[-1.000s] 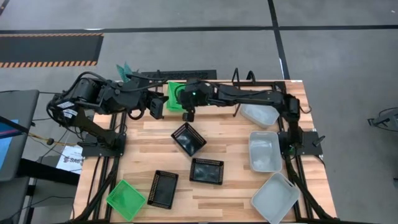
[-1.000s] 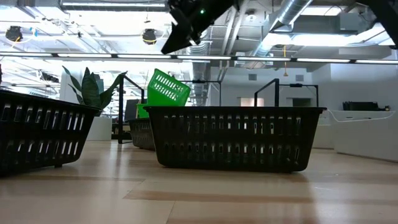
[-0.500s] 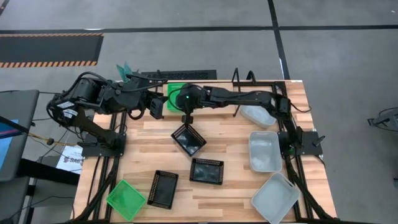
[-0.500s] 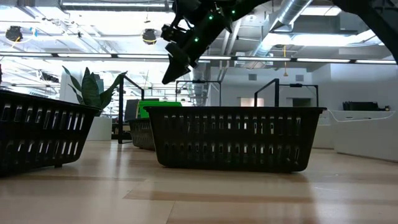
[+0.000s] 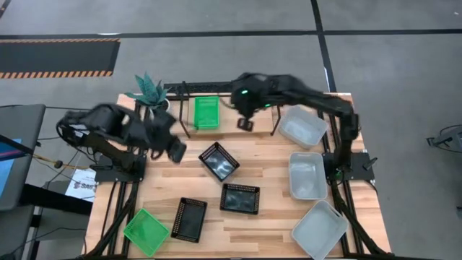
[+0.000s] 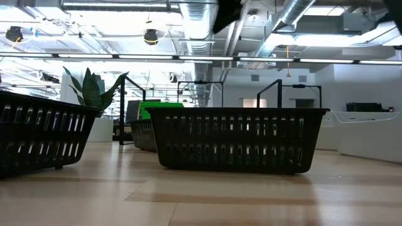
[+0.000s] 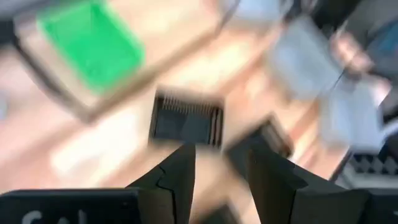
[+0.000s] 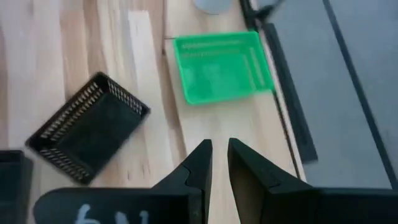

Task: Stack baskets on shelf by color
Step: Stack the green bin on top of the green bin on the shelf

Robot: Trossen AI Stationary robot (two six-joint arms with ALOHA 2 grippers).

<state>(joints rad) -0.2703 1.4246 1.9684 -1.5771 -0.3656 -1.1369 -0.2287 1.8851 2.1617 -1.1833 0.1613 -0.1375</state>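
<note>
Just beside the empty right claw (image 5: 246,124) (shelf-side), one green basket (image 5: 206,112).

We see one green basket (image 5: 206,112) lying flat on the shelf (image 5: 227,123), another green basket (image 5: 146,232) at the desk's near left corner, three black baskets (image 5: 219,161) mid-desk, and three white baskets (image 5: 307,175) along the right side.

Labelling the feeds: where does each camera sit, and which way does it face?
High: overhead, straight down; both arms, table, shelf.
Low: tabletop level, facing across; black basket fills it.
Left wrist: behind left gripper, blurred baskets.
Right wrist: behind right gripper, above shelf.
Shared: green basket on shelf, high and right wrist.
</note>
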